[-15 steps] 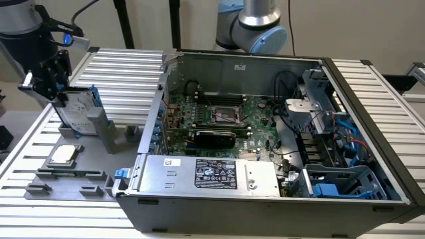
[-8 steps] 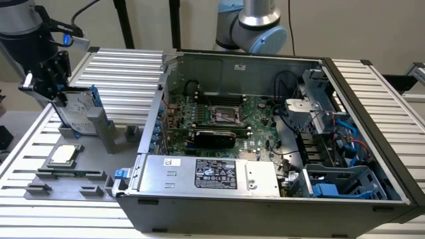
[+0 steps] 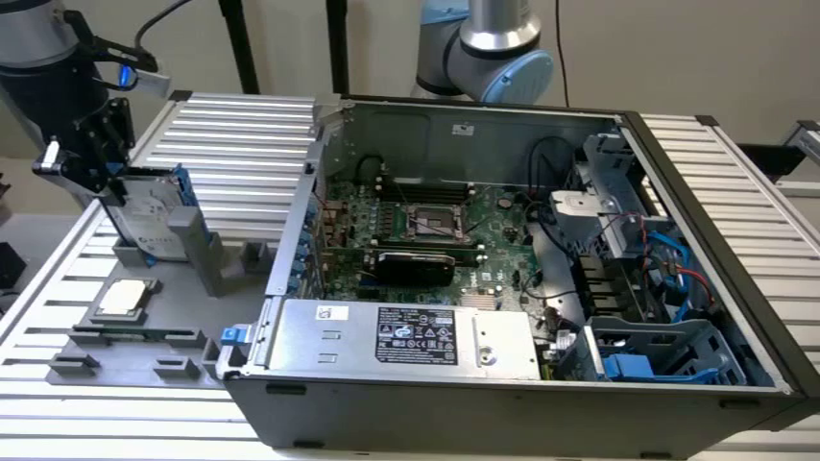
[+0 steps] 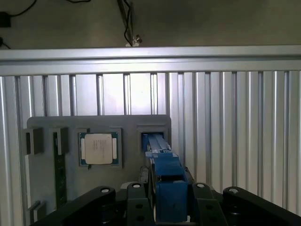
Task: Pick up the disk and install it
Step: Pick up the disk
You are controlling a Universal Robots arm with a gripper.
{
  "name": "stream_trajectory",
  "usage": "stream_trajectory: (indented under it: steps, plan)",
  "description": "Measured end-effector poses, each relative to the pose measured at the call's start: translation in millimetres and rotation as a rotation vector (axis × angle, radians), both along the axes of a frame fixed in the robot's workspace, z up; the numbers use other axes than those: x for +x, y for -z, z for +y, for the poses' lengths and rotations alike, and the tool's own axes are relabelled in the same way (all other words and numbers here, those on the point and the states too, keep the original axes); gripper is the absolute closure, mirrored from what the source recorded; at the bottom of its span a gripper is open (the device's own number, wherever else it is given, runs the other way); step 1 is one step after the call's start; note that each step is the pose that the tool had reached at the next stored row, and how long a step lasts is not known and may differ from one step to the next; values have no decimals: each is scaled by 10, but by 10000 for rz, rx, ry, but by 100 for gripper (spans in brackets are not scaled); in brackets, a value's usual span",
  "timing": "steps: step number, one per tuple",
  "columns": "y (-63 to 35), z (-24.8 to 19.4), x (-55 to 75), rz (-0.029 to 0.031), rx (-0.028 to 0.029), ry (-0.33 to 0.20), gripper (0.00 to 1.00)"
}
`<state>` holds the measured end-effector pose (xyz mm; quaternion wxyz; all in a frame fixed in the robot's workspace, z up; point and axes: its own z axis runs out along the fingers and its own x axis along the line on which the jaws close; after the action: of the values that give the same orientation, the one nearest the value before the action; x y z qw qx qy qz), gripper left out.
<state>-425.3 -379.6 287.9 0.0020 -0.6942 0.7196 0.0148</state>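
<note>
The disk (image 3: pixel 152 213) stands on edge in a slot of the grey fixture plate (image 3: pixel 77 331) at the exterior view's left, its white label and blue carrier showing. My gripper (image 3: pixel 110 182) comes down onto its upper edge. In the wrist view the blue carrier edge of the disk (image 4: pixel 164 176) runs between my two black fingers (image 4: pixel 136 207), which stand open on both sides of it, so the gripper (image 4: pixel 168 209) is not yet shut on the disk. The disk's lower end still sits in the fixture slot (image 4: pixel 153 134).
A small square silver chip (image 3: pixel 125 296) (image 4: pixel 98 148) lies in the fixture beside the disk. The open computer case (image 3: pixel 698 192) fills the middle and right, with a silver power supply (image 3: pixel 397 336) in front and a blue drive bay (image 3: pixel 660 355). The tabletop (image 3: pixel 244 134) is ribbed aluminium.
</note>
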Motion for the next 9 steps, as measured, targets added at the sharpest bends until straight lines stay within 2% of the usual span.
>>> stream_trajectory:
  steps: [1,6,9]
  plan:
    - [0,0,-1,1,0,0,100]
    - [0,-3,-2,0,1,2,100]
    - [1,-28,-6,0,0,2,100]
